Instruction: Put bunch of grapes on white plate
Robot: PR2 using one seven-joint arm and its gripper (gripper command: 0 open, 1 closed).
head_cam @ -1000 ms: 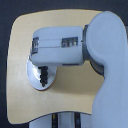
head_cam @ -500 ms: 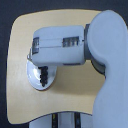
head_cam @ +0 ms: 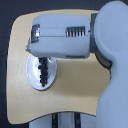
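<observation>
- wooden table (head_cam: 75,100) fills the lower middle of the frame; its near edge sits at the bottom, pale and bare where visible.
- white plate (head_cam: 34,79) lies at centre left on the table; most of it shows, only a thin strip of its top edge is covered by the arm.
- bunch of grapes (head_cam: 44,70) rests on the plate as a dark vertical string, running from under the arm down toward the plate's lower rim. it looks to be inside the rim, not hanging over it.
- gripper (head_cam: 39,56) is hidden under the big grey forearm housing (head_cam: 62,36) that crosses the upper half of the frame; fingers are not visible, so i cannot tell whether they are apart or together, but they are no longer clamped on the grapes.
- grapes vs tool: the top of the bunch disappears directly beneath the left end of the housing, so the tool is right above it; it no longer holds the bunch.
- step, by judgement: placement on the plate, grapes already released, arm lifting away.
- next move calls for: carrying on the lift until clear, so the bunch is not dragged off.
- robot body (head_cam: 115,65) occupies the right edge, top to bottom.
</observation>
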